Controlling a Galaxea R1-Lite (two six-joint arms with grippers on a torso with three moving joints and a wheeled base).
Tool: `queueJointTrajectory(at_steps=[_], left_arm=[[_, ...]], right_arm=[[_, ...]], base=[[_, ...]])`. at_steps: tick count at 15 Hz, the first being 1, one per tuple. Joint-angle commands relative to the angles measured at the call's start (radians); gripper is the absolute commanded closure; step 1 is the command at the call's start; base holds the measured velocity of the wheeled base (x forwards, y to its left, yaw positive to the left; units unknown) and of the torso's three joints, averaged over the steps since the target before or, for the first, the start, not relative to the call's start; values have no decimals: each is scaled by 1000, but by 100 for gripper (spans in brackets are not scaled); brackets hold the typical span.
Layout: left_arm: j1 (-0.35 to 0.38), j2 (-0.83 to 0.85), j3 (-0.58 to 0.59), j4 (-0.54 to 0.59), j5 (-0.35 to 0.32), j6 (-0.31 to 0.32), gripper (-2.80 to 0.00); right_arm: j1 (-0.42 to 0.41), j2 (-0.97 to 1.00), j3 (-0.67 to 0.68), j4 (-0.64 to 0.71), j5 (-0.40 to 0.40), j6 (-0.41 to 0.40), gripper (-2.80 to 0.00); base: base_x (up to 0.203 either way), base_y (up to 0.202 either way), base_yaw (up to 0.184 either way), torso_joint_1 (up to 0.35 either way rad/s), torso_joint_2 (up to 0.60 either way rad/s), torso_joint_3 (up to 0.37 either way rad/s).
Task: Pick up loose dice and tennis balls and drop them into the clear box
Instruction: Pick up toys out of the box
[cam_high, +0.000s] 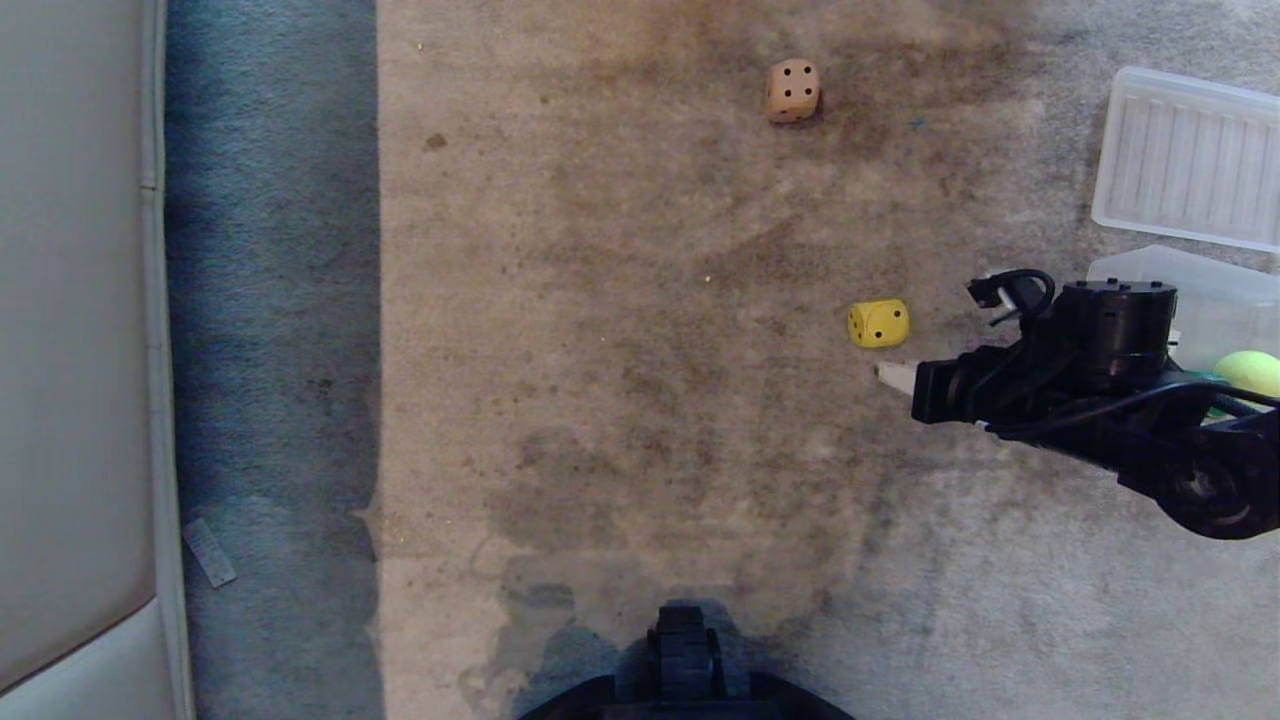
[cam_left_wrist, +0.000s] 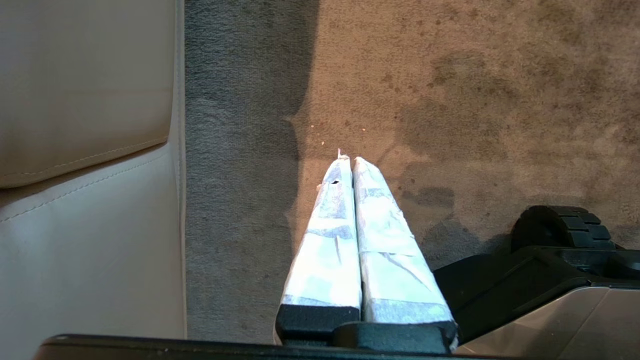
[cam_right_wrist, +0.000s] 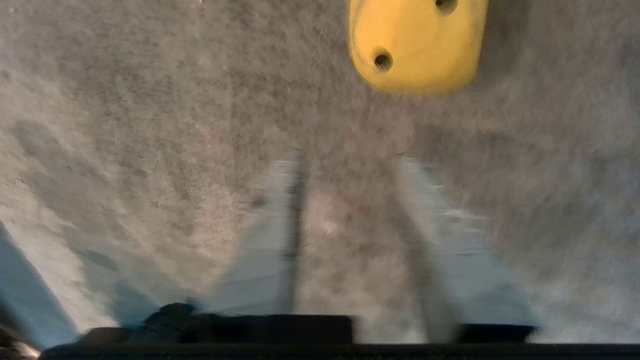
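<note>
A yellow die (cam_high: 878, 323) lies on the carpet, and a tan die (cam_high: 793, 90) lies farther off. My right gripper (cam_high: 897, 376) hangs just short of the yellow die, a little toward me. In the right wrist view its taped fingers (cam_right_wrist: 272, 240) stand apart with only carpet between them, so the gripper (cam_right_wrist: 350, 160) is open, and the yellow die (cam_right_wrist: 417, 45) lies ahead of the tips. The clear box (cam_high: 1195, 295) sits behind my right arm with a tennis ball (cam_high: 1250, 372) in it. My left gripper (cam_left_wrist: 348, 159) is parked and shut over the carpet.
A flat ribbed translucent lid (cam_high: 1190, 160) lies beyond the box at the right. A cream upholstered seat (cam_high: 70, 300) lines the left side, also seen as the seat (cam_left_wrist: 85, 150). My base (cam_high: 685, 650) shows at the near edge. A small paper tag (cam_high: 208, 550) lies on the carpet.
</note>
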Motion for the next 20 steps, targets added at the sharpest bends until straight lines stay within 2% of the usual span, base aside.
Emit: queueJointTrajectory(at_steps=[1,8,9,13,15,18,20], left_arm=[[0,0,0,-1,0,-1,0],[0,0,0,-1,0,-1,0],[0,0,0,-1,0,-1,0],[0,0,0,-1,0,-1,0],[0,0,0,-1,0,-1,0],[0,0,0,-1,0,-1,0],[0,0,0,-1,0,-1,0]], right_arm=[[6,-1,-20,0,2,-36,-280],[5,57,-46,-79,-1,-113,-280],[3,58,-55,-77,0,-158,-280],[1,72,-74,-81,-1,-202,-280],[-8,101,-84,-79,-1,-312,-280],[-9,103,-86,-78,-1,-318,-280],[-14,132,-105,-84,-7,-355,-280]], base=[[0,0,0,0,0,0],[0,0,0,0,0,0],[0,0,0,0,0,0],[0,0,0,0,0,0],[0,0,0,0,0,0],[0,0,0,0,0,0],[0,0,0,0,0,0]])
